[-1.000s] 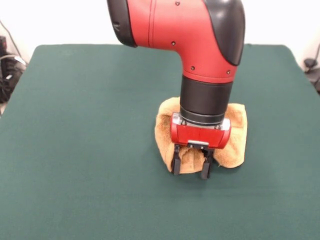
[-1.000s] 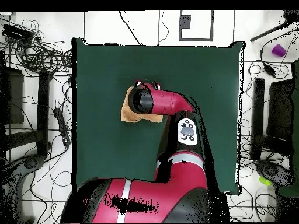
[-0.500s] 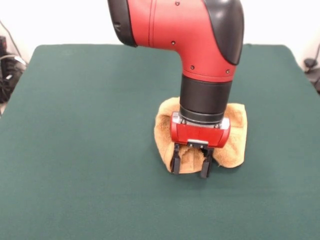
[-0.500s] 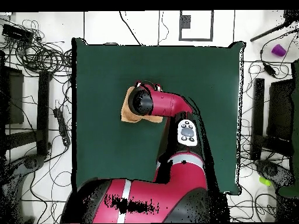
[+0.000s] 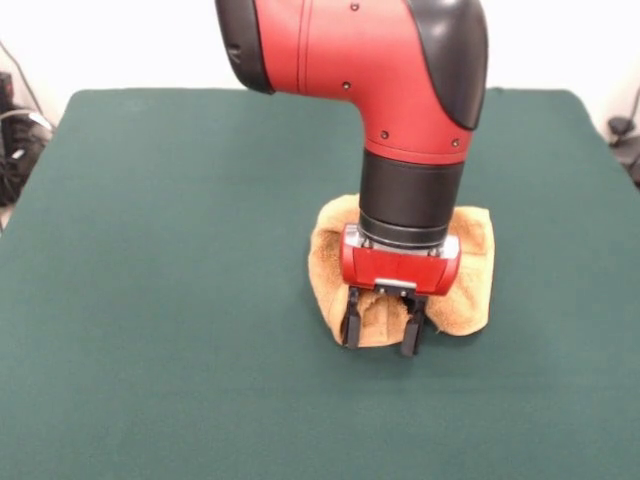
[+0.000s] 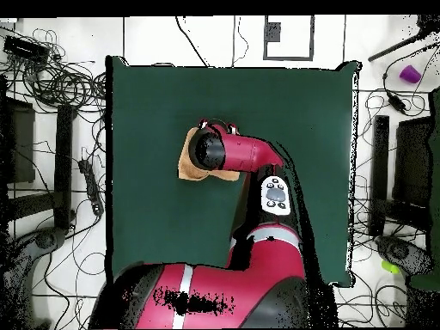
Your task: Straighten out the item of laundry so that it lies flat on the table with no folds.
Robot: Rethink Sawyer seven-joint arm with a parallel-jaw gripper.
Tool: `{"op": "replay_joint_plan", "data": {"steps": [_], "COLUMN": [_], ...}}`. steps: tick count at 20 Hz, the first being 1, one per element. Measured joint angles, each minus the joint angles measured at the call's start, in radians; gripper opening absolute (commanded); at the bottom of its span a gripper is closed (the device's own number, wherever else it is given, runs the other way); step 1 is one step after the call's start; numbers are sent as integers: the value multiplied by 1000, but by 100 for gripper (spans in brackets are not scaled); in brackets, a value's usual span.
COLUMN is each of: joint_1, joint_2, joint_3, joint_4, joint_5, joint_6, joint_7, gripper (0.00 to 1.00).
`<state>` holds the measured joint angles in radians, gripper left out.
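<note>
The item of laundry (image 5: 476, 268), a golden-orange towel, lies bunched and folded on the dark green table (image 5: 180, 250), a little right of centre. My gripper (image 5: 379, 336) is down at the towel's near edge. Its two black fingers (image 5: 350, 330) stand apart on either side of a raised fold, so it is open. The red wrist hides the towel's middle. In the overhead view only a sliver of the towel (image 6: 186, 167) shows on the table (image 6: 155, 103), left of the arm's elbow, and the gripper itself is hidden beneath the arm.
Green table surface lies all round the towel. Off the table, cables (image 6: 60, 82) and dark equipment (image 6: 34, 163) lie on the floor at both sides. A small purple object (image 6: 410, 74) sits on the floor beyond the table's corner.
The gripper has not moved in the front view. The towel's shape and the spread of the fingers are unchanged.
</note>
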<state>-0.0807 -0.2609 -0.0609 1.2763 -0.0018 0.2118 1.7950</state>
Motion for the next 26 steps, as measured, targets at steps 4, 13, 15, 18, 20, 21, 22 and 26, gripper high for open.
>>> {"op": "replay_joint_plan", "data": {"steps": [4, 13, 15, 18, 20, 21, 22, 26], "joint_1": [0, -3, -3, -4, -10, -13, -16, -40], "joint_2": [-4, -73, -96, -121, -143, -150, -155, -176], "joint_3": [0, -1, -1, -1, 0, 0, 0, 5], "joint_4": [4, 106, 144, 190, 234, 251, 263, 322], "joint_5": [0, -2, -7, -24, -45, -51, -57, -91], "joint_6": [0, -15, -33, -63, -101, -117, -127, -179], "joint_7": [0, 0, 0, 0, 0, 0, 0, 0], "gripper": [100, 100, 100, 100, 100, 100, 100, 100]}}
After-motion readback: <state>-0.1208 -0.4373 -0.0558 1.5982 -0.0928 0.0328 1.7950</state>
